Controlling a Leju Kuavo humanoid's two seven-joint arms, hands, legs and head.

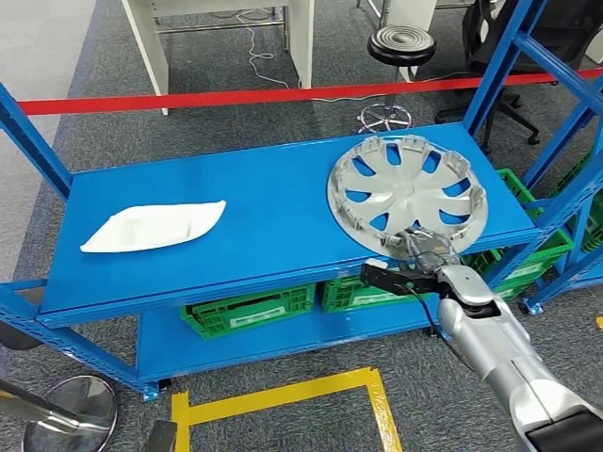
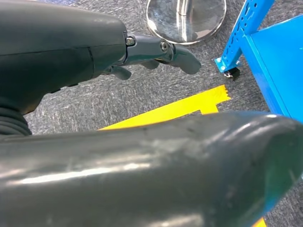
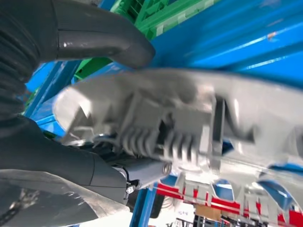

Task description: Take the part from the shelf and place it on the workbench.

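Note:
A silver wheel cover (image 1: 407, 193) lies face down at the right end of the blue shelf (image 1: 270, 217), its near rim over the front edge. My right hand (image 1: 419, 254) reaches in at that near rim. The right wrist view has the wheel cover's ribbed rim (image 3: 185, 118) between the thumb (image 3: 107, 40) on one side and the darker fingers (image 3: 107, 172) on the other, so the hand grips it. My left hand (image 2: 107, 52) hangs over the carpet with straight fingers (image 2: 161, 49), holding nothing.
A white moulded part (image 1: 153, 226) lies at the shelf's left end. Green crates (image 1: 249, 309) stand on the lower level. Blue uprights (image 1: 497, 71) frame the right side. Behind run a red tape (image 1: 213, 97) and a stool (image 1: 400, 45). Yellow floor tape (image 1: 285, 395) marks the carpet.

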